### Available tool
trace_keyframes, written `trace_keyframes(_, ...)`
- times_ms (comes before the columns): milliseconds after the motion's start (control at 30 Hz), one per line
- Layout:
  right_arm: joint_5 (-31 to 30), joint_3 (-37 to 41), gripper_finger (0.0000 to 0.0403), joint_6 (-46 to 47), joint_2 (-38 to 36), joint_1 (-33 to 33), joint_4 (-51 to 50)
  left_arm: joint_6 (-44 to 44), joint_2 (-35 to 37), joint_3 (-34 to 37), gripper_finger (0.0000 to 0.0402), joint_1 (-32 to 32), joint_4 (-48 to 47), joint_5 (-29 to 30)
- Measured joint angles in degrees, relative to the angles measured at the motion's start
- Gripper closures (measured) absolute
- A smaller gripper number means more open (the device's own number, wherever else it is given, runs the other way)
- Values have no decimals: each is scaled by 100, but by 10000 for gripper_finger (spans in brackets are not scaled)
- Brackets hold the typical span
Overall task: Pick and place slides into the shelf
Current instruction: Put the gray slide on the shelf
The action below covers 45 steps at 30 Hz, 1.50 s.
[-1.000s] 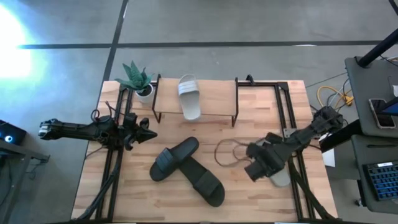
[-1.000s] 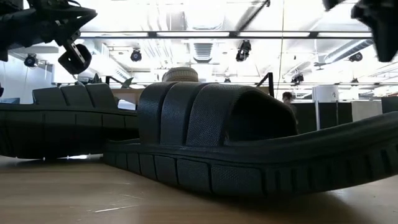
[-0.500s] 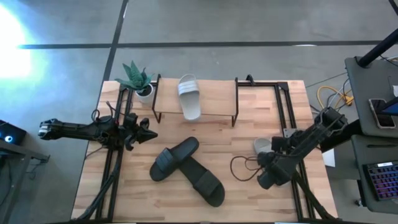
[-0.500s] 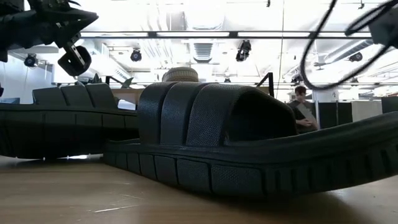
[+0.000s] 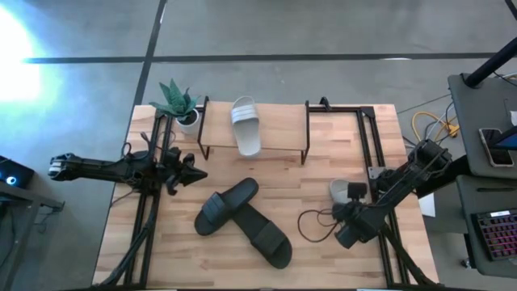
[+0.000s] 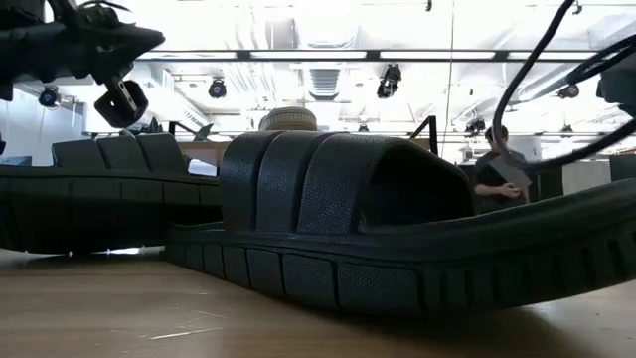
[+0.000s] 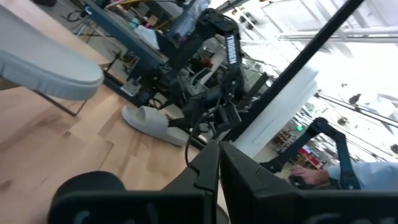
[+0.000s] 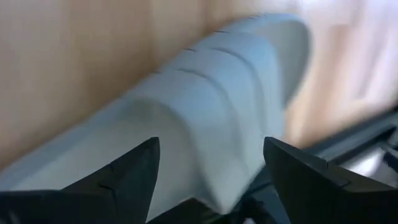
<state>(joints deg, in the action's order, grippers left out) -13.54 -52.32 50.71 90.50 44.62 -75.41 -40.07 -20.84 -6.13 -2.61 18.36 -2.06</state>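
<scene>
One pale slide (image 5: 246, 125) lies flat on the shelf (image 5: 283, 129) at the table's far side. Two black slides (image 5: 230, 206) (image 5: 268, 236) lie crossed at mid-table and fill the low view (image 6: 338, 214). Another pale slide (image 5: 341, 191) lies on the table at the right, its strap (image 8: 205, 106) uppermost. My right gripper (image 5: 351, 214) hangs over it, open and pointing steeply down. One finger (image 8: 124, 177) stands on each side of the strap without plainly touching it. My left gripper (image 5: 192, 172) waits shut above the table's left side.
A small potted plant (image 5: 179, 103) stands left of the shelf. Black metal frames run along the table's left (image 5: 149, 202) and right (image 5: 376, 153) sides. A cable loop (image 5: 315, 225) hangs from my right arm. A person (image 6: 497, 174) stands in the room beyond.
My right gripper has come down and gone toward the table's near edge. It now hangs close over the pale slide on the right, and its wrist has rolled somewhat. The cable loop has swung along with it. No slide has moved.
</scene>
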Motion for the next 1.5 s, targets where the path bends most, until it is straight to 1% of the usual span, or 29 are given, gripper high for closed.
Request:
trace_keyframes(133, -358, 169, 124, 161, 0, 0, -82, -2, -127, 0, 402, 0, 21, 114)
trace_keyframes(333, -425, 565, 129, 132, 0, -2, 230, -9, -285, 0, 402, -2, 33, 207)
trace_keyframes(500, -566, 844, 152, 154, 0, -17, 312, -69, -381, 0, 402, -2, 71, 280)
trace_keyframes(600, -750, 959, 181, 176, 0, -43, 313, -277, -394, 0, 402, -1, 67, 394)
trace_keyframes(700, -997, 1023, 226, 180, 0, -119, 320, -315, -390, 0, 402, -2, 69, 410)
trace_keyframes(767, -1130, 1025, 264, 182, 0, -209, 320, -310, -389, 0, 402, -2, 70, 412)
trace_keyframes(867, -1295, 926, 335, 267, 0, -394, 311, -308, -389, 0, 402, -2, 69, 414)
trace_keyframes(900, -1351, 867, 360, 316, 0, -453, 301, -308, -389, 0, 402, -2, 71, 414)
trace_keyframes(933, -1406, 785, 377, 337, -1, -497, 306, -308, -389, 0, 402, -2, 71, 414)
trace_keyframes(967, -1497, 671, 383, 365, -2, -537, 313, -308, -389, 0, 402, -2, 73, 414)
trace_keyframes(1100, -2173, -57, 390, 360, -83, -613, 318, -308, -389, 0, 402, -2, 100, 417)
trace_keyframes(1333, -3657, -1829, 392, -23, -295, -840, 41, -306, -389, 0, 402, -2, 105, 447)
trace_keyframes(1433, -4212, -2390, 393, -182, -421, -1152, -175, -304, -389, 0, 402, -5, 212, 527)
trace_keyframes(1500, -4352, -2644, 393, -349, -505, -1518, -246, -297, -389, 0, 402, -7, 325, 594)
